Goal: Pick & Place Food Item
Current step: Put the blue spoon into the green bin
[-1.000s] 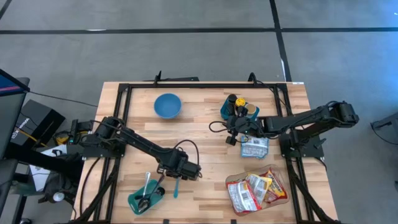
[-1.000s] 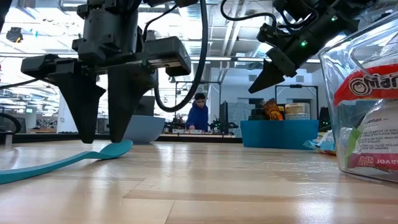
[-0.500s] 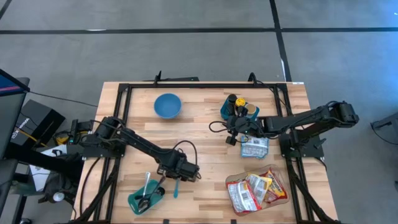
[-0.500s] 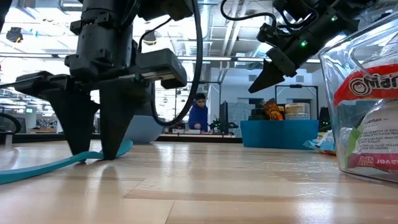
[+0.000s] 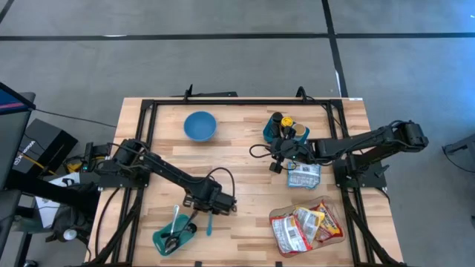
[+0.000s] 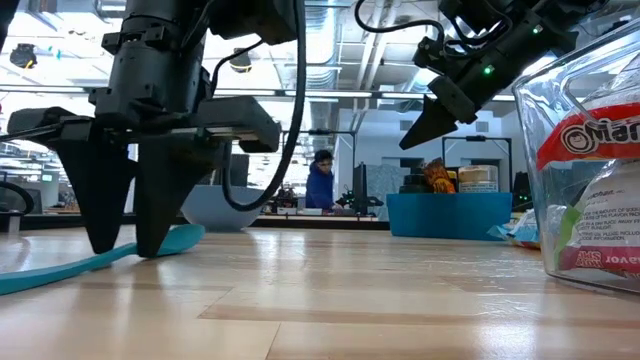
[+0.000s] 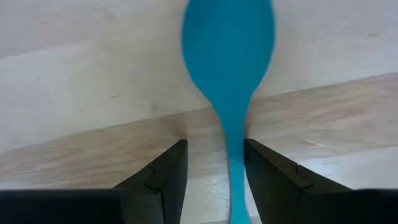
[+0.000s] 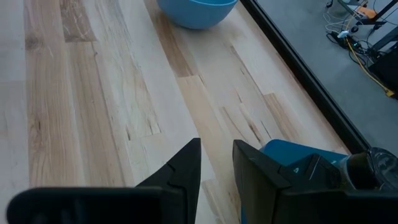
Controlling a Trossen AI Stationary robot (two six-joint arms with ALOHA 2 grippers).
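The left hand [image 6: 118, 245] has come down over the last second: where it hung clear above the teal spoon [image 7: 229, 74] a moment ago, its fingertips [image 6: 152, 238] now reach desk level and straddle the spoon's thin handle, with the spoon's bowl lying just beyond them. The fingers are set moderately apart and have not closed; in the left wrist view the handle runs through the gap close against one finger, with bare wood showing on its other side, so the spoon is bracketed but not yet gripped. That suggests the approach is finished and a squeeze on the handle is the next step, though the off-centre handle may be nudged sideways as the fingers close. From above, the spoon [image 5: 208, 221] lies on the desk [image 5: 245, 200] just beside the teal tray [image 5: 173, 236] of utensils, on the side toward the snack packets [image 5: 306, 227], and well away from the blue bowl [image 5: 200, 125]. The right hand [image 6: 425, 118] waits raised above the desk near the teal bin [image 5: 284, 131] of bottles, its fingers a narrow gap apart and empty, with another packet [image 5: 303, 175] lying just beside it.
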